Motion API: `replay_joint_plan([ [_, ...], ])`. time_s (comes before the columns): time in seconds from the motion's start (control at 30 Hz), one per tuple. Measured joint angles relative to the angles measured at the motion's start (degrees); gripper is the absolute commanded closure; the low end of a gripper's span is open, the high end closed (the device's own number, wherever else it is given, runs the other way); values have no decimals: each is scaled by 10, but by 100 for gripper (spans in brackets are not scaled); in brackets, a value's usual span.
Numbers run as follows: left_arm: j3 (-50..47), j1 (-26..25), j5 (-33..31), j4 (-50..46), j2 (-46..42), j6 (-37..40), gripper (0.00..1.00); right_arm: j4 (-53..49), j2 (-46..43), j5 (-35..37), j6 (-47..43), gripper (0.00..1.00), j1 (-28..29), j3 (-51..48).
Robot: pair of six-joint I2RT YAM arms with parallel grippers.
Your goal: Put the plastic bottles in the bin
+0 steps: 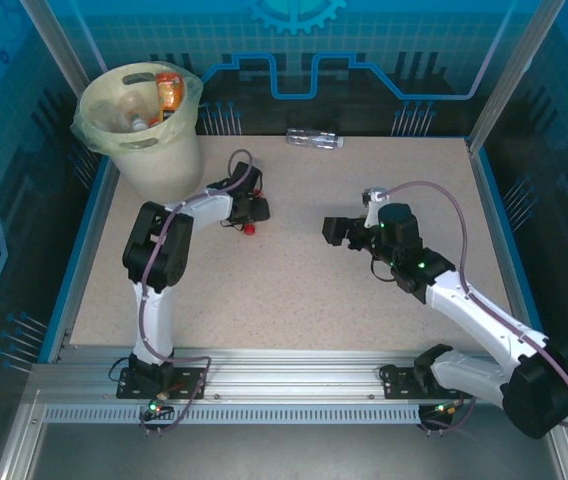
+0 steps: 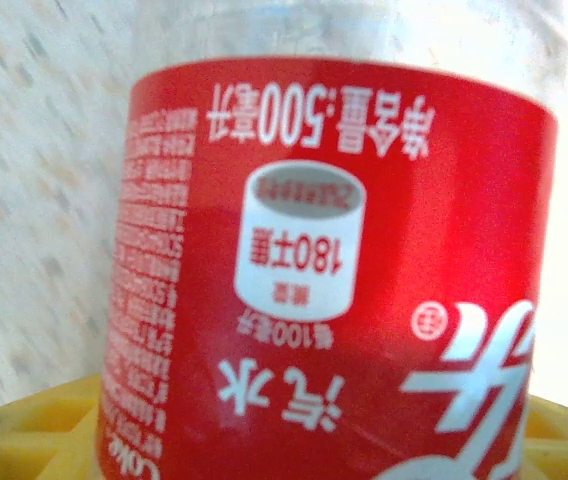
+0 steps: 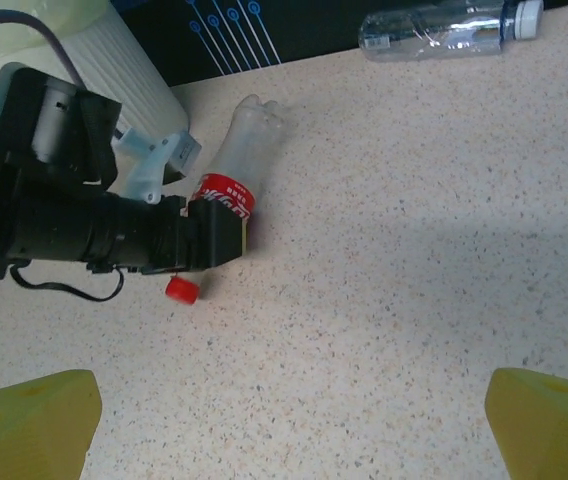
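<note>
The left gripper [image 3: 220, 236] sits around the red-label bottle [image 3: 247, 150], which lies on the table [image 3: 414, 260] near the bin [image 1: 164, 160]; I cannot tell if it squeezes. The right gripper [image 3: 291, 425] is wide open above the table. At the far edge lies a clear bottle [image 3: 449, 28].

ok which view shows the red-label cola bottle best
Right wrist: the red-label cola bottle lies on the table, cap and base showing, the left pincer at its label. Left wrist gives a blurred close-up of the label; top external shows its cap beside the arm.
</note>
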Motion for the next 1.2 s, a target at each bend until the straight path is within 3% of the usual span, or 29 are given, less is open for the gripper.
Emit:
replay_joint_plan([
  [0.27,-68,-14,48,17,-98,-3,54,9,-27,7,23,0,0,-27],
  [0.77,-40,-6,106,12,-262,14,54,31,-31,32,23,0,1,-21],
  [1.2,73,112,109,-46,-360,14,54,52,10,24,23,0,3,12],
])
